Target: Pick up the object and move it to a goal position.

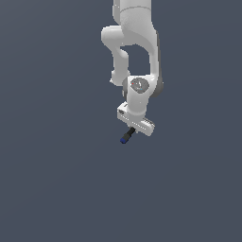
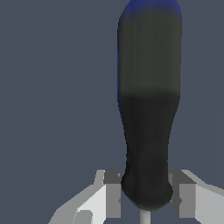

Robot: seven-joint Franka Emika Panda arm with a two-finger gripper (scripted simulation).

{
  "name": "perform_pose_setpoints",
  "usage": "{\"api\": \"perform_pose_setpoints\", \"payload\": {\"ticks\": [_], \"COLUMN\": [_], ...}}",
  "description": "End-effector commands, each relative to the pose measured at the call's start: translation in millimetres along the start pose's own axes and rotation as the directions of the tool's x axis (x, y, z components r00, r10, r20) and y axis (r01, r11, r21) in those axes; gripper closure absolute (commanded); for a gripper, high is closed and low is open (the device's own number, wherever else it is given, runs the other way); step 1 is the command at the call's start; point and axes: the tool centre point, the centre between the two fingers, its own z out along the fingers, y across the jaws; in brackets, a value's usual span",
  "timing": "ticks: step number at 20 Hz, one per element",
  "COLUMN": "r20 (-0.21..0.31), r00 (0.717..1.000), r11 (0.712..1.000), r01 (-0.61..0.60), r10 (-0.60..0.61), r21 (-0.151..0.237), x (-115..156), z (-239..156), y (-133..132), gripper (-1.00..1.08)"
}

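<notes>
The pincer (image 1: 131, 131) is closed on the screwdriver (image 1: 126, 136), gripping its handle at the black collar where the pale shaft comes out, so that most of the handle's length sticks out past the fingertips with the blue tip (image 1: 124, 140) farthest away. In the wrist view the handle (image 2: 148, 109) runs straight out from between the two fingers (image 2: 113, 192), which press its front collar from either side. In the exterior view it hangs below the white hand, slanting toward that view's left; whether the blue tip is clear of the table (image 1: 52, 189) or touching it I cannot tell, since no shadow or edge shows. The chief risk, as I judge it, lies in that hold at the handle's front: the fingers bear on the flared collar of a waisted handle, so a quick swing or a sharp stop could pivot the screwdriver between the pads or slide it out altogether. If the tip is low, a sideways move could drag or catch it and lever it loose. No goal marker shows in either view, so how far it must be carried cannot be told
</notes>
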Motion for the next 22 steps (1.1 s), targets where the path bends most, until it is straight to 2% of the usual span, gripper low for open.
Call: {"api": "perform_pose_setpoints", "payload": {"ticks": [1,22], "r20": [-0.001,-0.001], "r00": [1.0,1.0], "r11": [1.0,1.0], "r01": [0.0,-0.001], "r10": [0.0,0.001], "r21": [0.001,0.001], "x": [9.3,113.0], "z": [-17.5,-211.3], "y": [0.9,11.6], "gripper": [1.08,1.08]}}
